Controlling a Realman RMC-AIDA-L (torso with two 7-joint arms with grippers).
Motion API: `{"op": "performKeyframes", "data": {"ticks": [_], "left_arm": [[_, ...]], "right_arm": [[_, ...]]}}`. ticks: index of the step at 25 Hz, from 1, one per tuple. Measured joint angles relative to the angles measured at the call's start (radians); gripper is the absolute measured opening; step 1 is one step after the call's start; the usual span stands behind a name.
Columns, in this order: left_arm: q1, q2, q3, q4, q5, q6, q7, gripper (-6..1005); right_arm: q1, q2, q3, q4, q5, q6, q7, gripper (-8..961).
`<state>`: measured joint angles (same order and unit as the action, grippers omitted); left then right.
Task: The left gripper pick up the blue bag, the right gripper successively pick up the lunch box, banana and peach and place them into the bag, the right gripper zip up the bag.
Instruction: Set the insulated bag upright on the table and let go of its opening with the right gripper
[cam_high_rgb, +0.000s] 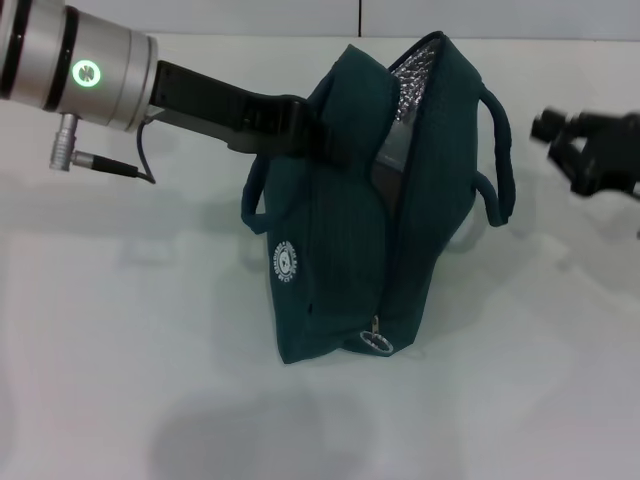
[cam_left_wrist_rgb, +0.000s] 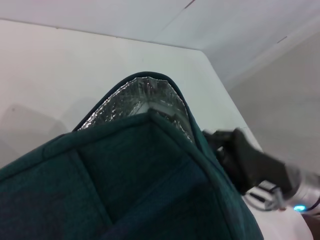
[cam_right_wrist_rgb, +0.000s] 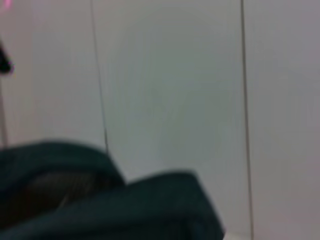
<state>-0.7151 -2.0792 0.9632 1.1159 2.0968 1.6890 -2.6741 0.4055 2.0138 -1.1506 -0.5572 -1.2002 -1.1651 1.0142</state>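
The zip pull (cam_high_rgb: 377, 341) is sitting at the near end of the bag (cam_high_rgb: 340, 230), which is standing on the table (cam_high_rgb: 120, 330) with its mouth gaping, foil lining (cam_high_rgb: 410, 70) showing. The left gripper (cam_high_rgb: 300, 125) is pressing against the bag's upper left side; its grasp cannot be told. The right gripper (cam_high_rgb: 585, 150) is hovering well apart, seemingly empty, its opening unclear. No lunch box, banana or peach is visible outside; zipping likely remains.

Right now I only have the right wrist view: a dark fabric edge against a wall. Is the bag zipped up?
Observer: No. In the head view the teal bag gapes at the top, with its silver lining showing.
Operator: Where is the zipper pull?
Observer: The zipper pull sits at the bag's near, lower end, close to the white table.
Operator: What is holding the bag?
Observer: I can't tell whether anything grips it. The left gripper presses against its upper left side, while the right gripper hangs clear of it, to the right of the handle.
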Motion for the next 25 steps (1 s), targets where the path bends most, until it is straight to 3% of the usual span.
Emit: {"op": "performKeyframes", "data": {"ticks": [5, 10, 13, 19, 25], "left_arm": [[-0.004, -0.001, 0.002, -0.001, 0.0, 0.0, 0.0, 56], [-0.005, 0.0, 0.001, -0.004, 0.0, 0.0, 0.006, 56], [0.0, 0.0, 0.0, -0.005, 0.0, 0.0, 0.01, 56], [0.003, -0.002, 0.002, -0.005, 0.0, 0.0, 0.015, 56], [0.012, -0.003, 0.005, -0.008, -0.025, 0.0, 0.023, 56]], "right_arm": [[0.014, 0.003, -0.011, 0.044, -0.022, 0.024, 0.009, 52], [0.05, 0.007, -0.045, 0.049, -0.022, 0.083, 0.009, 227], [0.076, 0.008, -0.053, 0.049, -0.02, 0.127, 0.009, 450], [0.127, 0.008, -0.055, 0.053, -0.021, 0.172, 0.009, 662], [0.172, 0.013, -0.05, 0.058, -0.006, 0.261, -0.003, 673]]}}
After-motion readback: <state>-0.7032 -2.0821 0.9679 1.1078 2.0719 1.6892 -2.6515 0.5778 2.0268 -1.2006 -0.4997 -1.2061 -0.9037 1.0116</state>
